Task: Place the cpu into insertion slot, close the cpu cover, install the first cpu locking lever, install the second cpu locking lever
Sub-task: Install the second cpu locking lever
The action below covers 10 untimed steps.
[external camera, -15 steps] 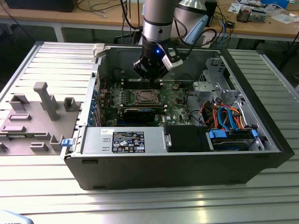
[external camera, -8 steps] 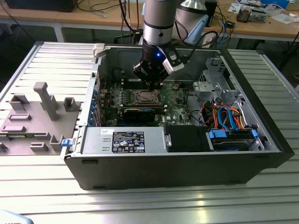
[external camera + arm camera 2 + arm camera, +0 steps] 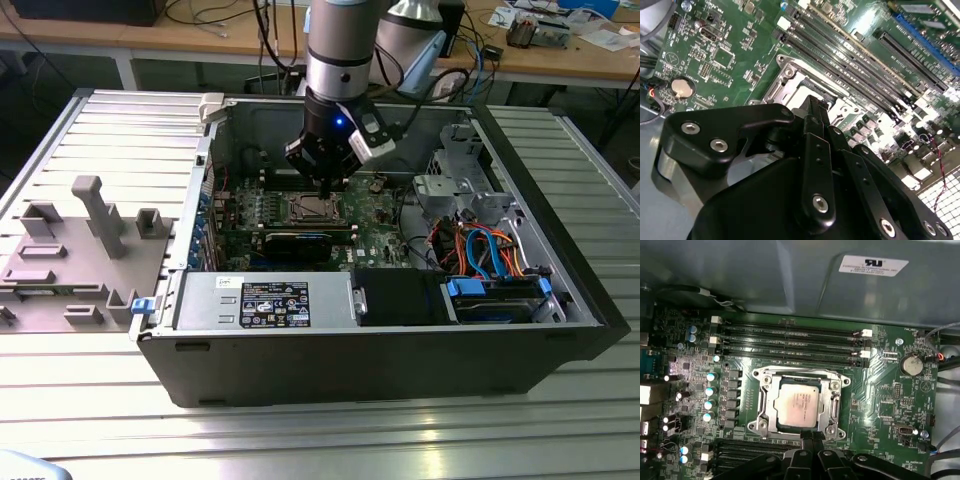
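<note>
Open computer case (image 3: 380,340) on a ribbed metal table (image 3: 300,440), seen in the exterior view with the arm reaching down between the case walls. The gripper (image 3: 328,183) hangs just above the green motherboard (image 3: 375,225), at the near edge of the insertion slot (image 3: 309,208). In the first wrist view the cpu (image 3: 799,403) lies flat and square inside the insertion slot (image 3: 799,402), its silvery top exposed, with the cpu cover (image 3: 832,407) framing it along the sides. The black fingers (image 3: 810,437) are drawn together into one narrow tip just beside the socket's edge, clamped on nothing visible. The long memory slots (image 3: 790,342) run parallel beyond the socket's far edge, close to it; a round coin battery (image 3: 912,365) sits well apart.
</note>
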Available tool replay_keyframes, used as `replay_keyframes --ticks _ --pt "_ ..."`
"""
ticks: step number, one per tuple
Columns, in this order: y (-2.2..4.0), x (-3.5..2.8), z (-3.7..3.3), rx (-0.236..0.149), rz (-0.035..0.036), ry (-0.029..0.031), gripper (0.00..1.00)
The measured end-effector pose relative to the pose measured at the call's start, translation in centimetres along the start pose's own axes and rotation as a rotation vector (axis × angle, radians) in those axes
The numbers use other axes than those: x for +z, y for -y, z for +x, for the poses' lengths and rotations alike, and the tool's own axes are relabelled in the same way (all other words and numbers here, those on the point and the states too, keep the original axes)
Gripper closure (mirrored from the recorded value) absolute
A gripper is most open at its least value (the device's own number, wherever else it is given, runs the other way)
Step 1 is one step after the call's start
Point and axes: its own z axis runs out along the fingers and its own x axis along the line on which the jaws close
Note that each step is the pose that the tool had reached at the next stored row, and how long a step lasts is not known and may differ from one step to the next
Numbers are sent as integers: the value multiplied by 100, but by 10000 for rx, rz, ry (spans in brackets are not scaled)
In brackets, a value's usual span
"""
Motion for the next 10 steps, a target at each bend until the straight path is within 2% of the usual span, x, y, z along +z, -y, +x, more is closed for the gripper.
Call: replay_keyframes --ticks 2,7,10 --pt "40 0 4 -1 -2 0 89" --pt "86 1 8 0 -34 3 89" --pt "123 3 14 0 -110 11 89"
